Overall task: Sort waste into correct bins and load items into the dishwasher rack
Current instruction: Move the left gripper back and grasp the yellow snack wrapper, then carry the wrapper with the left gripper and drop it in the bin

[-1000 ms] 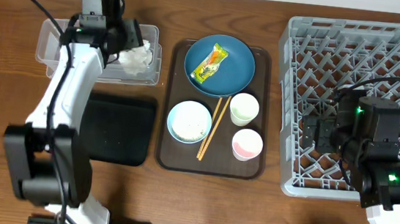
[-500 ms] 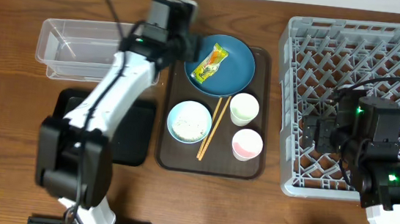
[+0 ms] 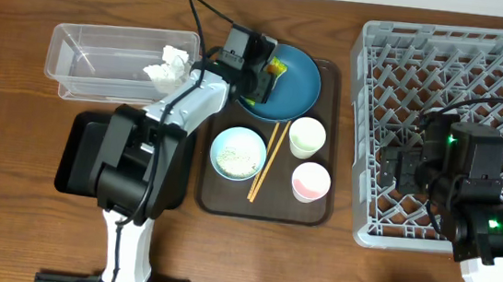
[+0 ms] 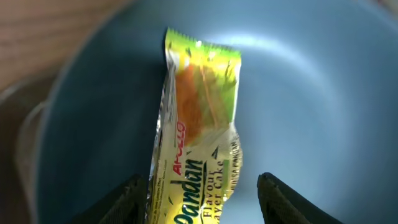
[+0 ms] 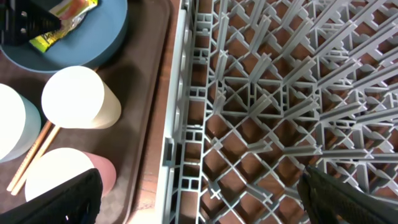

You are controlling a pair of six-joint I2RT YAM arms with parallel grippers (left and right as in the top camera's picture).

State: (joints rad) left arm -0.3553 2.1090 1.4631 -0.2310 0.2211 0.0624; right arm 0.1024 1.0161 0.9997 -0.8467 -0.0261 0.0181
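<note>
**Left arm.** The left tool [image 4: 200, 190] is open. Its two fingers [image 4: 133, 200] stand either side of the lower end of the yellow-green printed snack wrapper [image 4: 200, 118], and no grip on the wrapper is evident. The wrapper lies flat inside the large dark blue bowl [image 4: 311, 93], which sits at the far end of the brown serving tray [image 3: 315, 214].

**Right arm.** The right tool [image 5: 205, 202] is open and holds nothing. It hangs over the near-left part of the large grey plastic lattice rack [image 5: 267, 93].

**Other items.**
- Crumpled white tissue [image 3: 168, 65] lies at the right end of the clear rectangular plastic tub [image 3: 84, 51].
- The shallow black rectangular tray [image 3: 83, 143] is partly hidden under the left arm.
- The small light blue bowl [image 3: 237, 153] holds whitish rice grains.
- The thin wooden chopsticks [image 3: 266, 161], pale greenish-white cup [image 3: 307, 137] and pink cup [image 3: 311, 182] are on the brown tray, not in the rack.

**Risks, as judged.**
- The wrapper is thin and lies flat on a smooth, curved surface. Fingers closing too high would miss it.
- Fingers pressed too low could strike the dark blue bowl and push it along the tray towards the chopsticks and cups.
- A pinch on the wrapper's edge alone may let it slip out over the wooden worktop [image 3: 9, 164] on the way to a bin.
</note>
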